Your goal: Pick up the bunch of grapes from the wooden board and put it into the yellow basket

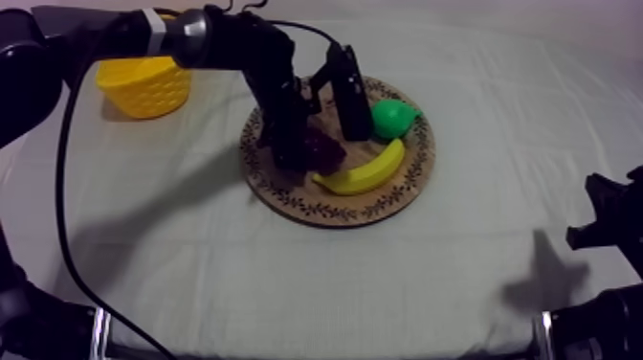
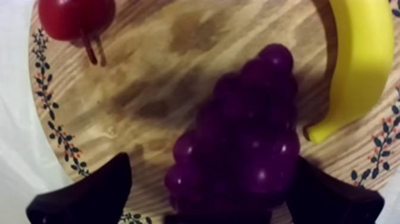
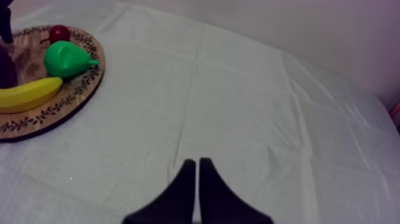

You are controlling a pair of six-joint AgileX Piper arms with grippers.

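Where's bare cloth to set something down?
Free: grey-white cloth between the round wooden board and the right claw, and on the board's near side. Crowded: the board, with purple grapes, yellow banana, green pear and left claw.

On board (image 3: 70, 98): banana (image 3: 28, 95), pear (image 3: 66, 60), perhaps grapes (image 3: 5, 68)

— How was the light?
— Dim, from overhead, with a violet cast. The left arm (image 1: 220, 43) threw a broad soft shadow across the cloth (image 1: 287, 278) beside the board (image 1: 287, 196).
— Any glare?
— Only small bright specks on the grapes (image 2: 250, 149) between the left gripper's (image 2: 211, 161) fingers; the wood around them lay shaded. Another dark patch sat just beside the right gripper (image 1: 608, 215)
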